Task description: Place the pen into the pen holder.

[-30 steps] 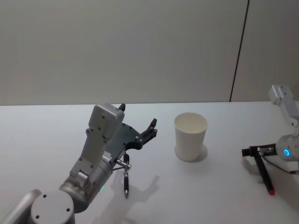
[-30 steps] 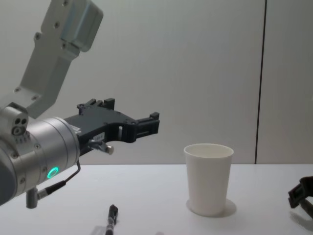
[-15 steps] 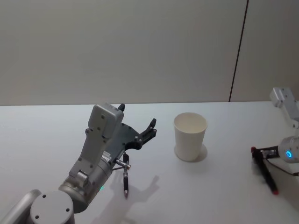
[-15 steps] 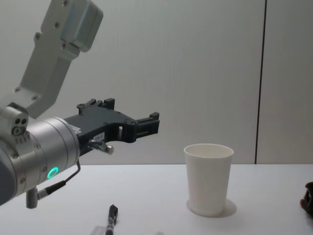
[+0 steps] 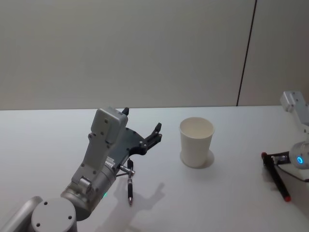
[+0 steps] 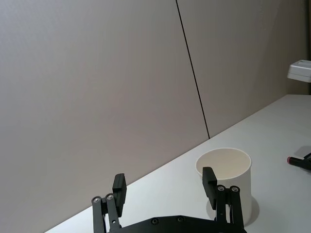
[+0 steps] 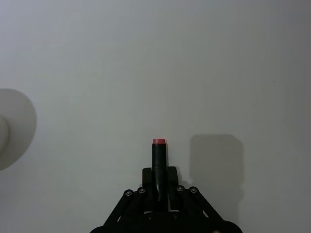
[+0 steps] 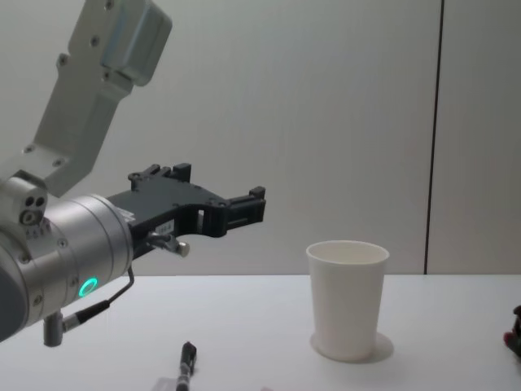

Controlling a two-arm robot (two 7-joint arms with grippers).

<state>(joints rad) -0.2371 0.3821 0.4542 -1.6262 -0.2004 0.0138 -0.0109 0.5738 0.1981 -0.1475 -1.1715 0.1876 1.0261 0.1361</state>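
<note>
Your right gripper (image 5: 271, 157) sits at the far right of the tabletop (image 5: 227, 198), well apart from the pen holder (image 5: 196, 142). Its fingers (image 7: 146, 174) are clamped on a dark pen with a red end (image 5: 277, 179). In the right wrist view that pen juts out past the fingertips, with its red end towards the white surface. In the head view it slants down towards the near edge, but you cannot tell whether the tip touches. The pen holder, a plain white paper cup, stands upright near the middle of the tabletop with its open rim up. Your left gripper (image 5: 142, 123) hangs above the tabletop to the left of the cup, fingers spread wide apart and aimed roughly towards it. A second pen (image 5: 130, 186) lies flat on the tabletop under your left arm, apart from the cup and untouched by either gripper.
</note>
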